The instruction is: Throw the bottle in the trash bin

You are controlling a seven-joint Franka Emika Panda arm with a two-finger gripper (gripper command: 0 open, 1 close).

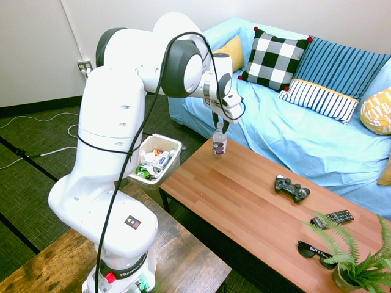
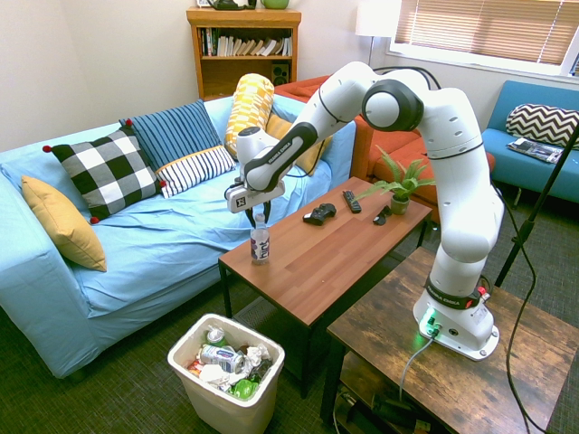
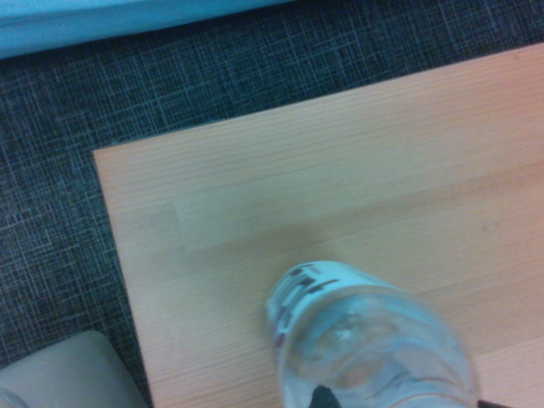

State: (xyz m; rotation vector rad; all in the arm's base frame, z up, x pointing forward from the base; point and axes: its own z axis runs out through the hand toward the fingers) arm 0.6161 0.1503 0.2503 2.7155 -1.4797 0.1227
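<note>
Bottle (image 2: 260, 240) stands upright at the corner of the wooden worktop (image 2: 317, 253), a little left of centre in the second exterior view, on the side toward the blue sofa (image 2: 136, 235). In the first exterior view it sits just above centre (image 1: 219, 143), and the wrist view shows its clear shoulder and dark-printed label from above (image 3: 374, 340), with carpet past the worktop's edge. The tool (image 2: 257, 213) hangs directly over the cap with its fingers spread to either side of the bottle's top, closing but not yet clamped on it. The trash bin (image 2: 194, 380) stands on the floor at the lower left of that view, below the worktop's corner, holding cans and crumpled wrappers. A game controller (image 2: 318, 213) lies farther along the worktop.
</note>
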